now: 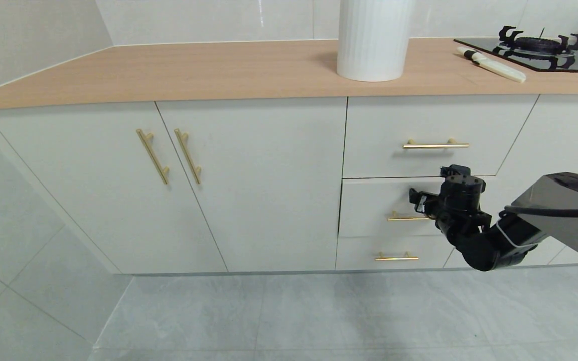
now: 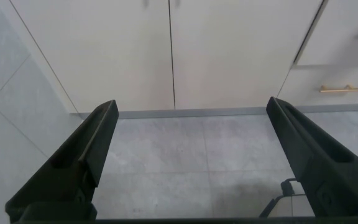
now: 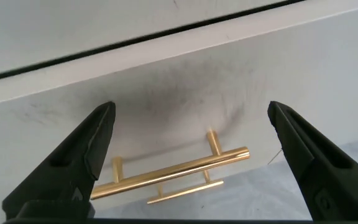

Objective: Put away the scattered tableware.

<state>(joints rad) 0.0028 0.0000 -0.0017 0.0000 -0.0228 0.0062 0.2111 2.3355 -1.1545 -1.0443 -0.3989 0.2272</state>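
Facing the middle drawer (image 1: 369, 203) at about 4 o'clock in the head view, the right gripper (image 1: 416, 200) has its fingers spread wide around nothing, with the gold handle (image 3: 173, 169) just ahead. The left gripper (image 2: 191, 104) is also spread, above the floor tiles (image 2: 166, 162). A cream utensil (image 1: 490, 64) lies on the counter (image 1: 219, 70) at 1 o'clock, beside the stove (image 1: 540, 50).

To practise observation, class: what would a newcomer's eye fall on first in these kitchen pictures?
The right gripper, open, hangs just in front of the middle drawer's gold handle. Above, a tall white ribbed canister stands on the wooden counter, with a black hob at its right end.
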